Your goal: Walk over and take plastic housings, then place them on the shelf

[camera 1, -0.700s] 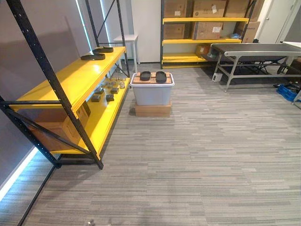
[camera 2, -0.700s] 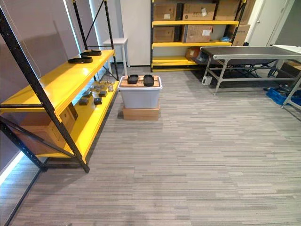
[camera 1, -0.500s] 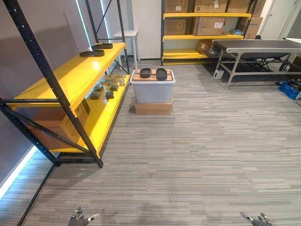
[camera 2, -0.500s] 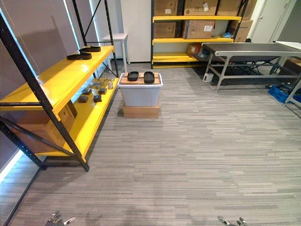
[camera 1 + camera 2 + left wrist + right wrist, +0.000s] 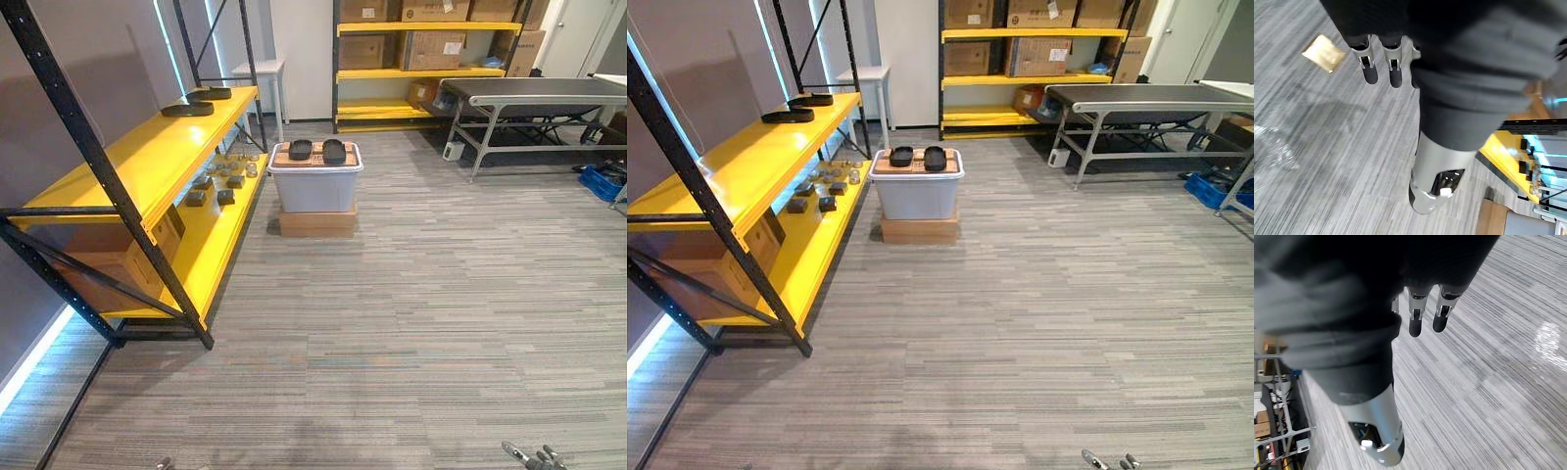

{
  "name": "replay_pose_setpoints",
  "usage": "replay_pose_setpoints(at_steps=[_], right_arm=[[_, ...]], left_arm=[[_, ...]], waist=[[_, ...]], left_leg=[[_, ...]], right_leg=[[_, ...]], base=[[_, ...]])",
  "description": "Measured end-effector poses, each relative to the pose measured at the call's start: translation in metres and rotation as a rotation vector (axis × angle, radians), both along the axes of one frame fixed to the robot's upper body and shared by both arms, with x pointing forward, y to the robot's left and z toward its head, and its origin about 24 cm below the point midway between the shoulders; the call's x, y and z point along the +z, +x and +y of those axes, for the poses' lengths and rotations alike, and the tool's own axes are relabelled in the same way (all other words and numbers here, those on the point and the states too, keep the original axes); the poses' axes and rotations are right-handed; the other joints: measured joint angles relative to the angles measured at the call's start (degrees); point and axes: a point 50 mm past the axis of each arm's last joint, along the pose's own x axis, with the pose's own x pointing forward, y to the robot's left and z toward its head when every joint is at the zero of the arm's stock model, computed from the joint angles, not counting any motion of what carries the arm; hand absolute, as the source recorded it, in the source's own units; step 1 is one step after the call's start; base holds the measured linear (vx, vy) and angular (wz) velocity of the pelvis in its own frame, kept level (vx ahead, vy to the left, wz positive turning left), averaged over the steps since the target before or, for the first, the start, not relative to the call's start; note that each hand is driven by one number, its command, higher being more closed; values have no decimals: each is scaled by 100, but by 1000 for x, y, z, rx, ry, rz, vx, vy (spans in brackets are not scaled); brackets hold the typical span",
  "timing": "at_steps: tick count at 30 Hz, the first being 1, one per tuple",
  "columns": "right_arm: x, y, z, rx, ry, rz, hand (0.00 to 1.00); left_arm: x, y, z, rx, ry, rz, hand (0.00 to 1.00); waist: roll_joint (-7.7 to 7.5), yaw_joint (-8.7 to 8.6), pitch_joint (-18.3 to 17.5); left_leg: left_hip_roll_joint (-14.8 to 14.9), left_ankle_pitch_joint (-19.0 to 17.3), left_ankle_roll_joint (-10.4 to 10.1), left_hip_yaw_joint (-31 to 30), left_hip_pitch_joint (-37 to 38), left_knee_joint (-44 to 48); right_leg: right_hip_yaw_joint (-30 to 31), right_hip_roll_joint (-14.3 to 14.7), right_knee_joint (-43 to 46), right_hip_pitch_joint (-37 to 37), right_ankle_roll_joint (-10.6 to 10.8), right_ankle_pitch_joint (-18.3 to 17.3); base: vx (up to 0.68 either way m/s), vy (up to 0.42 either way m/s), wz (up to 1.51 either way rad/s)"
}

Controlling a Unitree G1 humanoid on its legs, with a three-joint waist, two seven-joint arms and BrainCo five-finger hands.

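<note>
Item 1: one pale grey bin [image 5: 315, 188], lid on, contents hidden from me. It stands on one flat brown box [image 5: 316, 222] on the carpet, just beside the yellow shelf [image 5: 147, 157].
Item 2: plastic housings [image 5: 301, 149], black, two, side by side on a brown board atop the bin's lid.
Item 3: like black pieces [image 5: 188, 109], two, lying on the shelf's upper board at its far end.
Item 4: lower board of the shelf, several small dark blocks [image 5: 217, 186], too small for me to count, and one cardboard box [image 5: 113, 257] at the near end.
Item 5: back rack [image 5: 431, 73], yellow, holding several cartons [image 5: 436, 47].
Item 6: one metal worktop [image 5: 534, 90] at the far right. One blue crate [image 5: 598, 184] sits near its right end, contents unclear.
My left hand [image 5: 1370, 68] and right hand [image 5: 1415, 318] hang over the carpet, fingers straight and released, grasping nothing.
</note>
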Motion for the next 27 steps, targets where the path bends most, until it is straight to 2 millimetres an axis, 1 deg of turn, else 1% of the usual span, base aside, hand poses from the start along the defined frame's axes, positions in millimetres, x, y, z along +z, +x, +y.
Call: replay_pose_setpoints(at_steps=[6, 9, 11, 12, 13, 15, 16, 17, 18, 19, 20, 21, 22, 23, 24, 25, 26, 27], right_arm=[[-8, -1, 17, 34, 33, 22, 0], [-10, 4, 25, 89, 36, 35, 0], [-10, 9, 30, 118, 38, 38, 0], [-11, 9, 30, 125, 36, 42, 0], [-11, 10, 31, 132, 36, 48, 0], [-12, 13, 32, 133, 42, 49, 0], [-12, 13, 33, 130, 43, 49, 0], [-14, 11, 35, 130, 50, 56, 0], [-15, 10, 38, 133, 57, 58, 0], [-18, 8, 45, 141, 75, 66, 0], [-21, 6, 50, 143, 90, 74, 0], [-24, 2, 56, 141, 107, 83, 0], [-26, 0, 58, 140, 118, 92, 0], [-29, -3, 62, 137, 132, 107, 0], [-32, -9, 65, 131, 145, 123, 0], [-34, -18, 64, 111, 152, 140, 0], [-36, -27, 62, 83, 157, 159, 0], [-39, -42, 60, 44, 168, 192, 0]], left_arm=[[-1, 1, -3, 6, 9, 11, 0], [-2, 0, -4, 5, 12, 20, 0], [-1, 3, -5, 3, 13, 13, 0], [-1, 5, -5, 2, 13, 10, 0], [1, 10, -5, -1, 14, -4, 0], [3, 17, -6, -10, 15, -21, 0], [4, 24, -8, -36, 16, -32, 0], [4, 28, -11, -59, 15, -34, 0], [4, 27, -11, -62, 16, -28, 0], [2, 23, -10, -67, 19, -6, 0], [0, 20, -11, -70, 18, 12, 0], [0, 20, -10, -72, 21, 25, 0], [0, 20, -10, -77, 27, 30, 0], [0, 22, -10, -89, 31, 37, 0], [1, 30, -11, -105, 36, 31, 0], [3, 39, -12, -126, 42, 25, 0], [3, 44, -15, -145, 45, 20, 0], [1, 40, -17, -147, 42, 34, 0]], waist=[[-1, 10, 1], [-19, 36, 14], [-17, 27, 75], [-10, 25, 88], [-4, 32, 98], [4, 68, 153], [12, 127, 289], [9, 168, 349], [11, 171, 380], [-3, 158, 443], [-26, 150, 486], [-10, 115, 564], [-18, 75, 577], [-27, -21, 579], [-41, -154, 604], [-55, -219, 639], [-51, -284, 646], [28, -409, 550]], left_leg=[[10, -1, -1, 93, -32, -6], [39, -72, -48, 266, -95, 67], [54, -359, 6, 298, -384, 608], [56, -427, 22, 291, -460, 748], [61, -557, 71, 273, -616, 995], [55, -780, 170, 268, -812, 1304], [32, -938, 252, 265, -835, 1474], [5, -1082, 312, 259, -810, 1612], [-13, -1148, 353, 254, -778, 1654], [-48, -1242, 380, 241, -695, 1700], [-47, -1305, 427, 228, -572, 1697], [-48, -1373, 506, 157, -406, 1648], [-39, -1383, 517, 109, -328, 1579], [-11, -1380, 528, 14, -227, 1440], [29, -1369, 543, -145, -61, 1221], [39, -1394, 494, -309, 130, 1002], [67, -1434, 372, -431, 285, 896], [254, -1509, 233, -578, 495, 780]], right_leg=[[48, 9, 11, -74, -3, 1], [255, 36, 38, -211, -24, 15], [322, 31, 43, -249, -55, 40], [321, 29, 50, -262, -55, 40], [313, 24, 81, -313, -53, 37], [302, -9, 451, -525, 89, -174], [302, -85, 1176, -777, 311, -501], [266, -172, 2274, -1222, 443, -734], [229, -228, 2926, -1562, 384, -788], [129, -337, 3970, -2065, 408, -819], [116, -334, 4307, -2281, 440, -842], [19, -325, 4266, -2466, 467, -871], [-43, -305, 4054, -2528, 462, -868], [-71, -216, 3568, -2644, 439, -850], [-71, -105, 2733, -2760, 312, -721], [-43, -61, 1823, -2814, 172, -440], [-19, -35, 1516, -2799, 52, 85], [5, 131, 1548, -2700, -198, 511]], base=[[-26, -25, -7], [-34, -19, -30], [-5, -17, -17], [0, 0, 0], [0, 0, 0], [15, 48, 3], [-11, 81, 2], [-17, 56, 1], [5, 91, 4], [78, 87, 6], [157, 102, 12], [185, 53, 13], [252, 7, 26], [324, -29, 46], [452, -66, 69], [523, -118, 81], [625, -197, 85], [605, -217, 66]])
